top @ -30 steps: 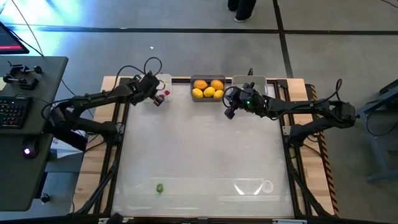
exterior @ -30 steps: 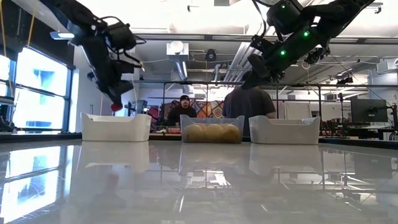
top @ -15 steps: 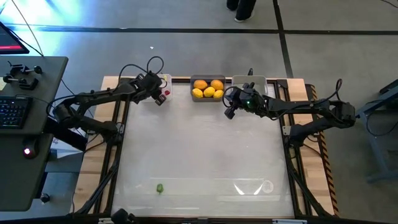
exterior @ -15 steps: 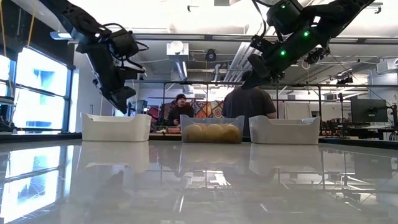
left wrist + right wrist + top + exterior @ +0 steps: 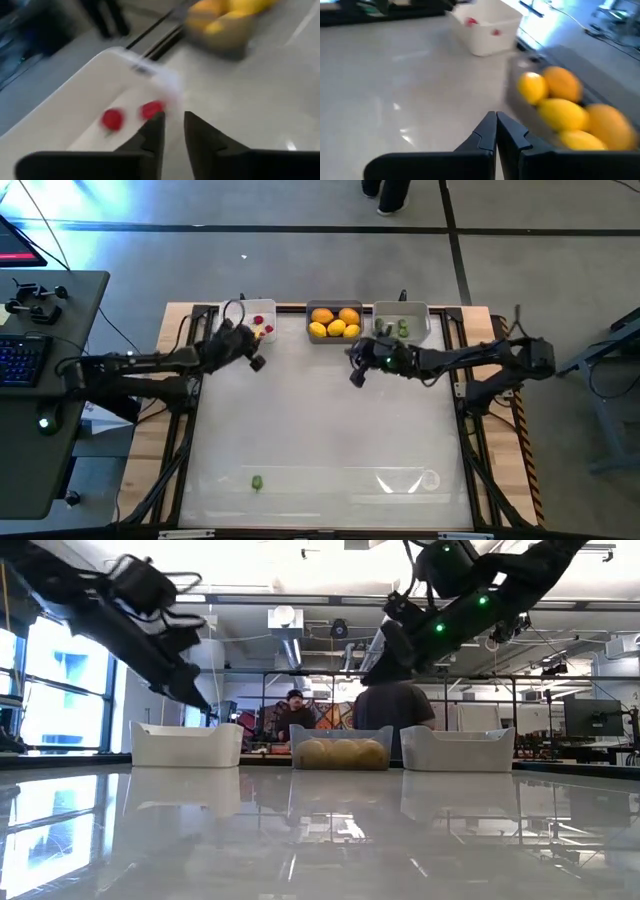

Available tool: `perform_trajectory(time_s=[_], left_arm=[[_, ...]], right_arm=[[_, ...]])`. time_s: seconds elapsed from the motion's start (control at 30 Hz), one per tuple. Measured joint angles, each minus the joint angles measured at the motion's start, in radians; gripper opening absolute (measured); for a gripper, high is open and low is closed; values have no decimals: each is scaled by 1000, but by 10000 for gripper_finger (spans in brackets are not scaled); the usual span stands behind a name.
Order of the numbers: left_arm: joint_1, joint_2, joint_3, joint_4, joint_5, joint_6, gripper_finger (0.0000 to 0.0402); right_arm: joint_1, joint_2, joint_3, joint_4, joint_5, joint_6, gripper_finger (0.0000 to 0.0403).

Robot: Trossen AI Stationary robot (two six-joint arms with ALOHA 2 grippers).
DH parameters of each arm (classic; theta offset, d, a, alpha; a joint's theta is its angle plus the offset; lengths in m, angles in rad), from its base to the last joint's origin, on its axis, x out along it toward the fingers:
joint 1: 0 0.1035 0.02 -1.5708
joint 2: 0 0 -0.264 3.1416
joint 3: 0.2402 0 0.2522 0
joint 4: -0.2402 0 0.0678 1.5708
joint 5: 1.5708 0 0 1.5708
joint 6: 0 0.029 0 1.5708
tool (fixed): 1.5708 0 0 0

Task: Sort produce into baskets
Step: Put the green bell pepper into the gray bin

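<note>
Red berries [image 5: 262,327] lie in the white basket [image 5: 246,311]; the left claw [image 5: 255,361] hangs just beside it, slightly apart, empty. The right claw [image 5: 356,375], together, hovers near the middle basket [image 5: 334,337] of yellow fruit [image 5: 333,322].

Blurred, cropped and hard-to-read parts of the scene

The left wrist view is motion-blurred: the white basket [image 5: 100,95] and its two red pieces [image 5: 112,119] look smeared. The basket of yellow and orange fruit [image 5: 227,20] is cut off at the edge. On the table, a green piece [image 5: 257,481] is too small to identify.
</note>
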Motion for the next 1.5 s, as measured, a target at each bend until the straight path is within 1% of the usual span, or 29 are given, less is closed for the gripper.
perform_trajectory(time_s=[0.07, 0.13, 0.2, 0.33, 0.43, 0.57, 0.73, 0.9, 1.03, 1.1, 1.17, 1.3, 1.4, 1.5], left_arm=[[-55, -55, -45, 44, 24, 9, 42], [-112, -107, -87, 94, 46, 29, 27], [-156, -147, -126, 152, 64, 47, 16], [-211, -194, -188, 288, 71, 56, 8], [-230, -204, -208, 330, 71, 68, 8], [-232, -204, -208, 344, 72, 65, 8], [-232, -204, -208, 387, 73, 67, 8], [-232, -204, -208, 444, 73, 78, 8], [-232, -204, -208, 447, 73, 64, 8], [-232, -203, -208, 440, 78, 46, 8], [-232, -202, -208, 433, 92, 29, 8], [-232, -202, -208, 429, 101, 31, 8], [-232, -202, -208, 428, 97, 60, 8], [-232, -202, -208, 425, 92, 68, 8]], right_arm=[[31, 37, 0, 61, -25, 0, 0], [60, 71, 0, 114, -86, 1, 0], [95, 104, 0, 178, -121, 27, 0], [174, 165, 1, 294, -129, 49, 0], [240, 213, 40, 298, -129, 56, 0], [332, 304, 129, 293, -104, 103, 0], [439, 451, 262, 290, -43, 146, 0], [517, 606, 428, 232, -39, 158, 0], [560, 719, 578, 160, -39, 177, 4], [576, 773, 653, 116, -39, 188, 18], [591, 825, 730, 81, -42, 190, 41], [610, 923, 889, 30, -47, 212, 108], [613, 992, 995, 7, -89, 244, 160], [607, 1054, 1087, 5, -95, 270, 202]])
